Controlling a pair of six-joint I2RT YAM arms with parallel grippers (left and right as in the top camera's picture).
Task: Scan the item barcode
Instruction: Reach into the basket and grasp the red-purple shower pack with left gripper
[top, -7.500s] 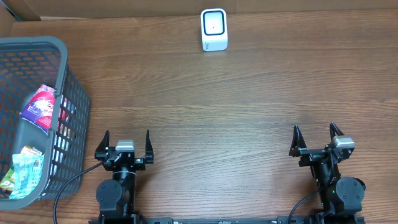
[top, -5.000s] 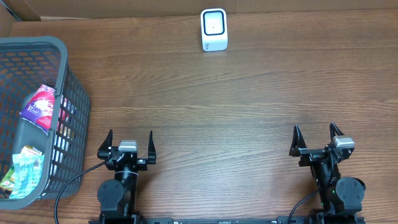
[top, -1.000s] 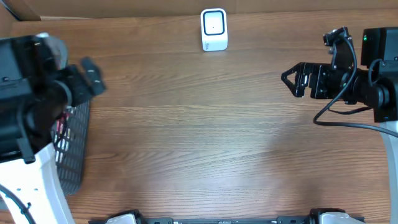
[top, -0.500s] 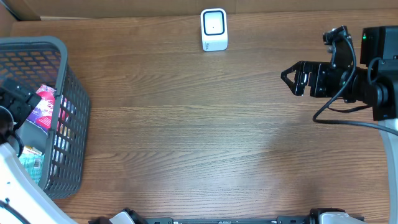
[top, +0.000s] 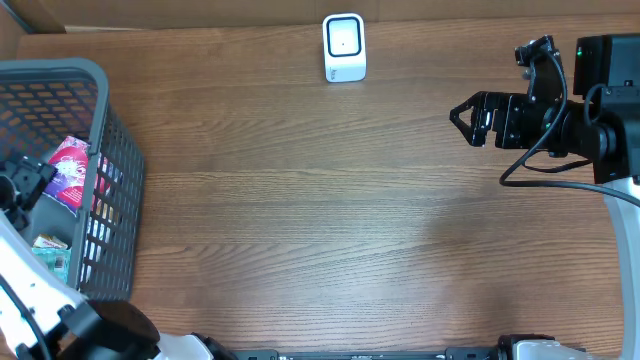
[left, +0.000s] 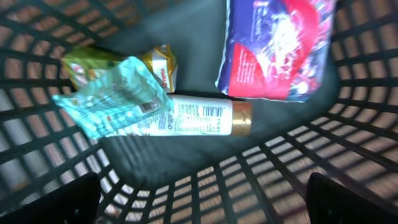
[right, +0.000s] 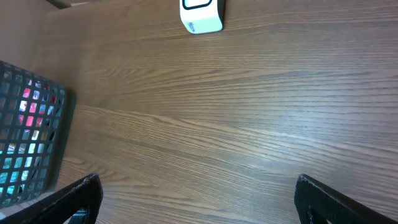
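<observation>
Left wrist cam is blurry, so I can't read any print down in the basket. The red-and-purple pouch is cut off at the top. The teal packet covers one end of the white tube, whose gold cap points right. Left gripper hangs over them, fingers wide apart, holding nothing. Right gripper is spread wide too and empty, well apart from the white scanner at the far edge.

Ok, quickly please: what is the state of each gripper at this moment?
Left gripper: open, holding nothing, above the things in the basket.
Right gripper: open, holding nothing, over the table.
</observation>
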